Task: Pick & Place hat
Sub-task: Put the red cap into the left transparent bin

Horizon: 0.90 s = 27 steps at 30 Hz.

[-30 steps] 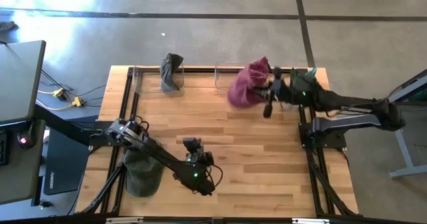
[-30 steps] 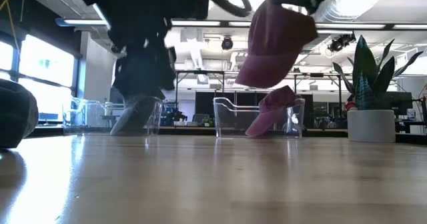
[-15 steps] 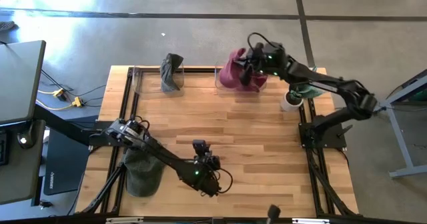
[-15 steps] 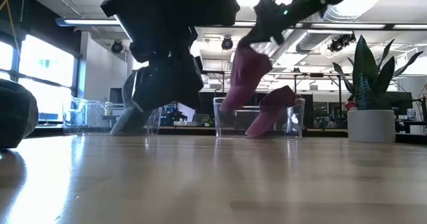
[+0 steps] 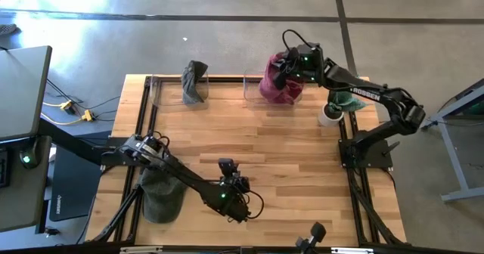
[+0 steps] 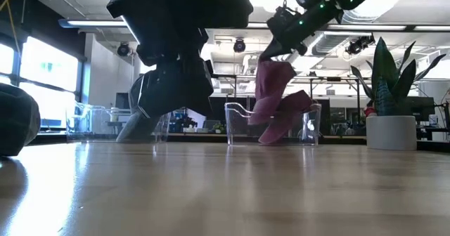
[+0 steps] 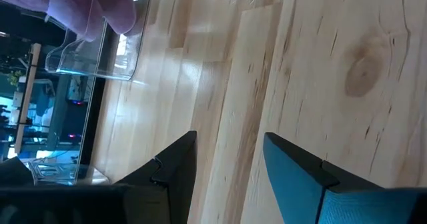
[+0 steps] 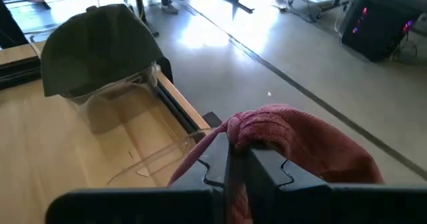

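My right gripper [image 5: 290,66] is shut on a maroon hat [image 5: 278,86] above the clear bin [image 5: 249,88] at the table's far edge. In the low view the hat [image 6: 271,88] hangs with its lower end down inside the bin [image 6: 235,123], next to a second maroon hat [image 6: 292,115] that lies there. My left gripper [image 5: 236,201] waits open over bare wood near the table's near edge, its fingers apart in the left wrist view [image 7: 230,161]. A grey hat [image 5: 193,82] sits in the other clear bin [image 5: 159,94], at the far left. My right gripper pinches a bunched fold of the maroon hat [image 8: 248,127] between its two fingers [image 8: 217,164]. It comes slanting down from the table's right side. The hat hangs slack below the fingers, its lower end [image 6: 261,118] inside the bin's walls; whether it rests there I cannot tell.
A dark green hat [image 5: 162,197] lies at the near left corner, beside my left arm. A white pot with a plant [image 5: 330,112] stands at the right edge, under my right arm. Bare wood lies open across the table's middle [image 5: 265,148].
My right gripper has swung from the table's right side toward the far edge and the bin, then come down. The maroon hat went with it, from hanging high and clear to hanging into the bin. My left gripper has shifted slightly toward the near edge.
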### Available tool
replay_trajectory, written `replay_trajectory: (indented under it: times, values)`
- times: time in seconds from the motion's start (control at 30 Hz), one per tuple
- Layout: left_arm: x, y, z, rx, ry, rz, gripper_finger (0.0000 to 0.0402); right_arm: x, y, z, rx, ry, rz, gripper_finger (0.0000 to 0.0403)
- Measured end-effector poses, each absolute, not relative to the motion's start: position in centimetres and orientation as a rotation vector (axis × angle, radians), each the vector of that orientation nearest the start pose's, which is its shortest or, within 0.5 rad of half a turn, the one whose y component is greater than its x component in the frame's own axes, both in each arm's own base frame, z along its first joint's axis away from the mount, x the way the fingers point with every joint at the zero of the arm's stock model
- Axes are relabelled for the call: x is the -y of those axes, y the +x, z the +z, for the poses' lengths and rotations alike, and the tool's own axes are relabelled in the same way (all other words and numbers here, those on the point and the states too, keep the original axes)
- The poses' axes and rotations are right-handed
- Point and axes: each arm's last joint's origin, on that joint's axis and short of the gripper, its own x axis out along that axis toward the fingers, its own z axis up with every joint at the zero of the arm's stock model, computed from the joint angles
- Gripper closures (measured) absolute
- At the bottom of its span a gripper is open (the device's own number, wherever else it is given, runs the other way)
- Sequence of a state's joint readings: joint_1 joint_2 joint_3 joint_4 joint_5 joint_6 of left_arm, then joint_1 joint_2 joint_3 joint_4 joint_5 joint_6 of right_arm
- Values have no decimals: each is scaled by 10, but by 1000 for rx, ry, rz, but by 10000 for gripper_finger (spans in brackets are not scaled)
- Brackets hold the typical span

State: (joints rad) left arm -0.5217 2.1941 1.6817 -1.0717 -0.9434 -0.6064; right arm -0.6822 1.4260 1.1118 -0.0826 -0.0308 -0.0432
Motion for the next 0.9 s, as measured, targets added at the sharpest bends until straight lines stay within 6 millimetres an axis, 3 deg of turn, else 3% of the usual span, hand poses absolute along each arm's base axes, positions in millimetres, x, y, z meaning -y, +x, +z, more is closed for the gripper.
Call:
replay_trajectory:
  times: [0.23,0.43,0.73,0.9]
  values:
    - [187,373,165,-992,523,634,234,211,255,288,-490,132,-641,359]
    - [187,373,165,-994,521,632,234,212,251,285,-549,97,-654,343]
    - [188,373,165,-989,517,630,234,191,221,315,-621,-25,-856,244]
    - [188,375,165,-985,529,621,235,170,229,323,-567,-27,-622,224]
